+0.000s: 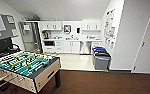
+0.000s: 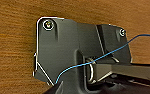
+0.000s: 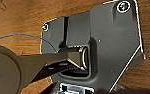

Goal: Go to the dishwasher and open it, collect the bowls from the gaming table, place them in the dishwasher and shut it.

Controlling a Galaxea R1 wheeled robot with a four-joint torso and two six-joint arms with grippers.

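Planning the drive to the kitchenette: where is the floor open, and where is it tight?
Open: the brown carpet right of the table-football table, and the pale floor before the dishwasher. Tight: the bins crowd the right wall.

Bright, even light (soft blur throughout)

steel dishwasher [image 1: 85, 47], shut, under far counter
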